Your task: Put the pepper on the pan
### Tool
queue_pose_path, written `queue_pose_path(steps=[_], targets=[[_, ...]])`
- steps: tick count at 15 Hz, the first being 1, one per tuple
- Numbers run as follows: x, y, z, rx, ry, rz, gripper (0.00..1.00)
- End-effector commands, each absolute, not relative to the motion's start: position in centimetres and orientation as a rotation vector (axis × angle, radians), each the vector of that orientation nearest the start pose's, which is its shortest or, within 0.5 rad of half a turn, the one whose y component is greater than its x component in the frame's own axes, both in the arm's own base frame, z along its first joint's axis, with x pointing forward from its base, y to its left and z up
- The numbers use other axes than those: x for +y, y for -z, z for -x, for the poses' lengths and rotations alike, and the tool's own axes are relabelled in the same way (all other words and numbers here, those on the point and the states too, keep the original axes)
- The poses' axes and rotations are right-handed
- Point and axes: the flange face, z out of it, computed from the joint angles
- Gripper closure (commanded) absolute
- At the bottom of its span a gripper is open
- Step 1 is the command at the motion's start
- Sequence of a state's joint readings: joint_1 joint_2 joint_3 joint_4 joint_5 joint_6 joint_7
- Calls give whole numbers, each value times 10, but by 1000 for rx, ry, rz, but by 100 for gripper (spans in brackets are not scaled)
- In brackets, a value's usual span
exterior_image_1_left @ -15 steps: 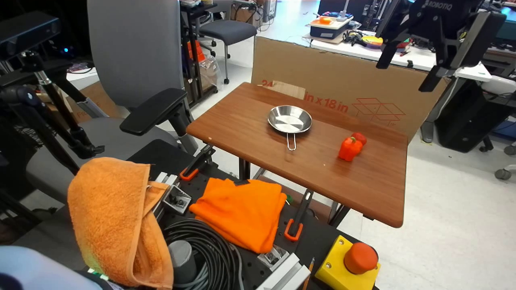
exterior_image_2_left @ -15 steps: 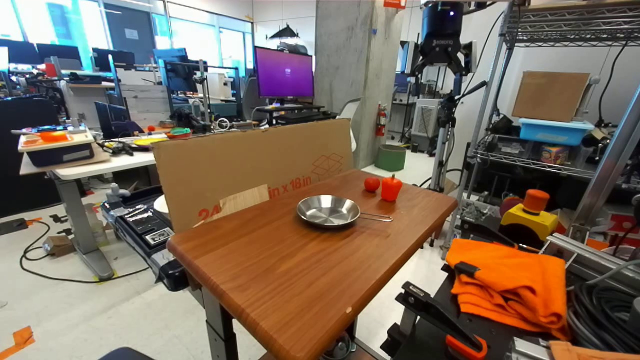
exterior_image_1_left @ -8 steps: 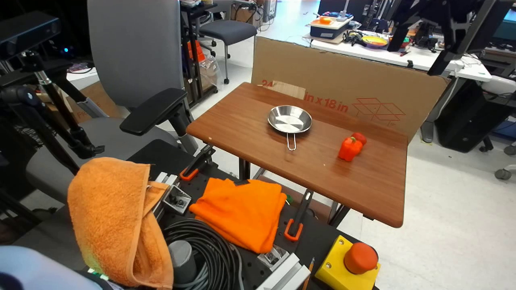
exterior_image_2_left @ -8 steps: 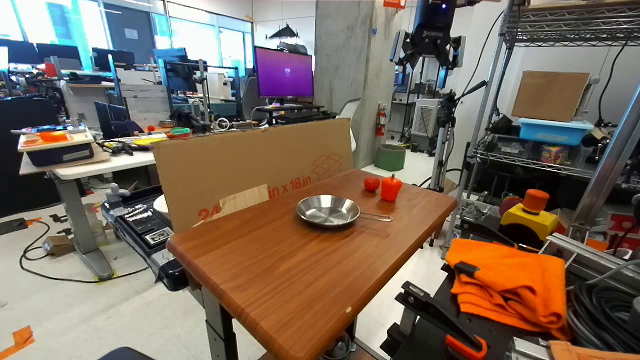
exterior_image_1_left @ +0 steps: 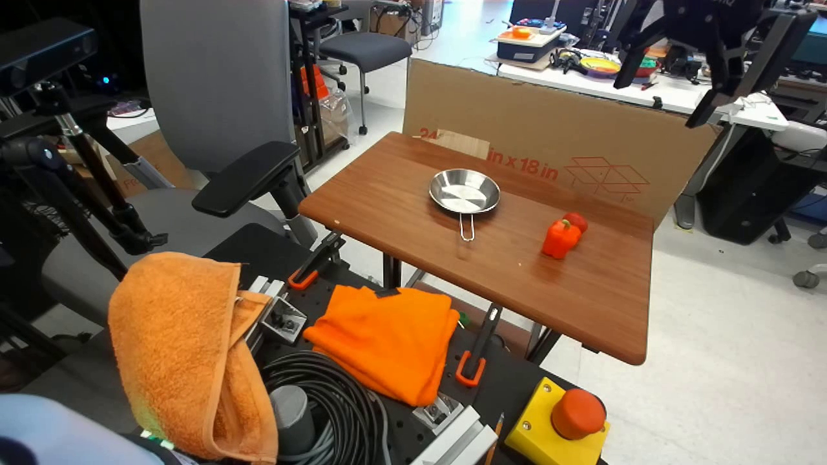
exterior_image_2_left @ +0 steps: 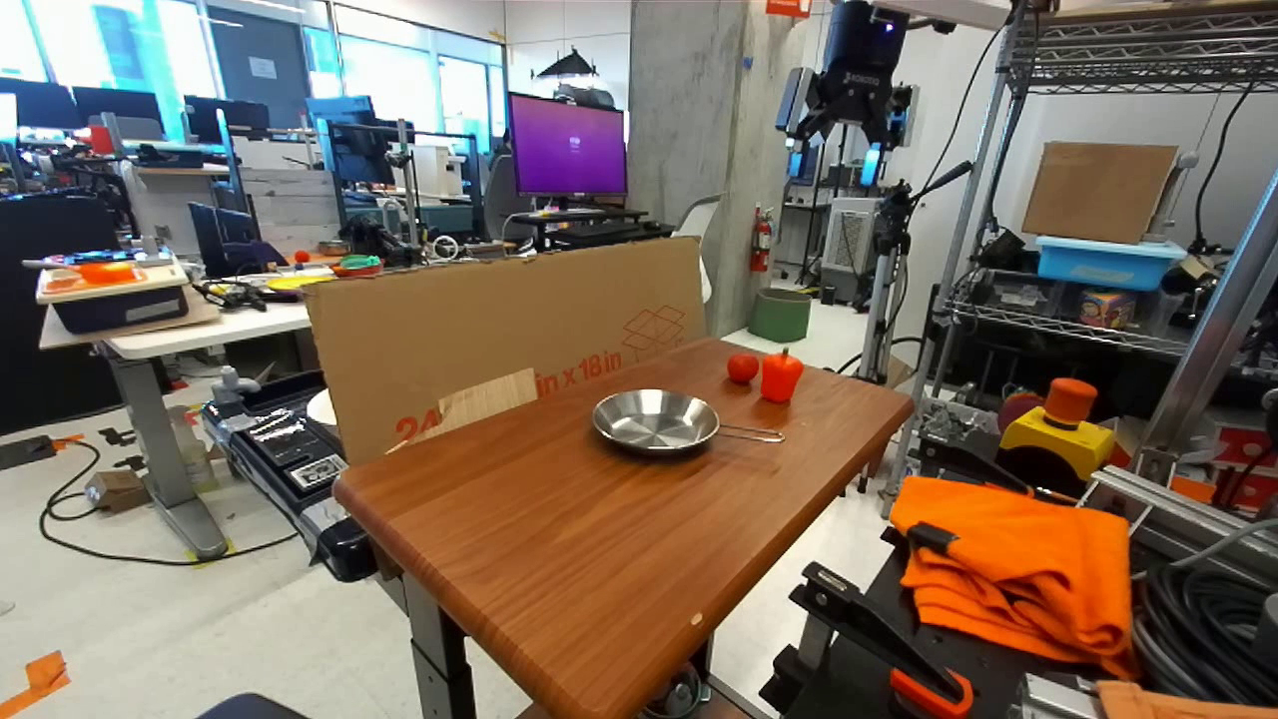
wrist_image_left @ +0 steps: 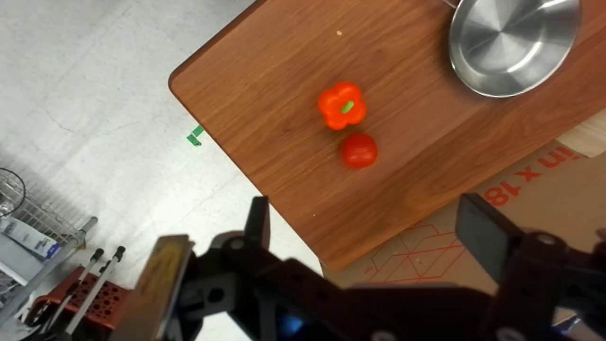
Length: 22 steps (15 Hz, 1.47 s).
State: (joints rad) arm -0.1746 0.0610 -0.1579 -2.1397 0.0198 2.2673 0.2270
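Note:
The orange-red pepper point(exterior_image_1_left: 559, 240) stands upright on the wooden table, and it also shows in an exterior view point(exterior_image_2_left: 781, 381). In the wrist view the pepper point(wrist_image_left: 335, 103) is seen from above, green stem up. The silver pan point(exterior_image_1_left: 464, 192) sits on the table apart from the pepper, and it also shows in an exterior view point(exterior_image_2_left: 655, 421). In the wrist view the pan point(wrist_image_left: 502, 47) is cut off at the top right. My gripper point(exterior_image_1_left: 661, 100) is open and empty, high above the table's far end; it also shows in an exterior view point(exterior_image_2_left: 835, 165) and the wrist view point(wrist_image_left: 365, 208).
A small red lump point(wrist_image_left: 359, 150) lies close beside the pepper. A cardboard sheet point(exterior_image_1_left: 555, 129) stands along the table's back edge. Clamps, an orange cloth point(exterior_image_1_left: 387, 342) and a yellow box with a red button point(exterior_image_1_left: 562, 423) are near the table's front side.
My gripper has shifted left in an exterior view, and its tilt has changed slightly. It stays open. The pepper, pan and red lump have not moved.

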Motion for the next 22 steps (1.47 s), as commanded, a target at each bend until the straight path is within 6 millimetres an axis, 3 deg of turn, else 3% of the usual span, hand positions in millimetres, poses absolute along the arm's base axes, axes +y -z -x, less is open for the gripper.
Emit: queue_pose_path(steps=[1, 17, 22], targets=[[-181, -374, -521, 789, 125, 3055, 0], [-177, -322, -514, 648, -79, 3091, 0], [-172, -331, -514, 622, -32, 3106, 0]])
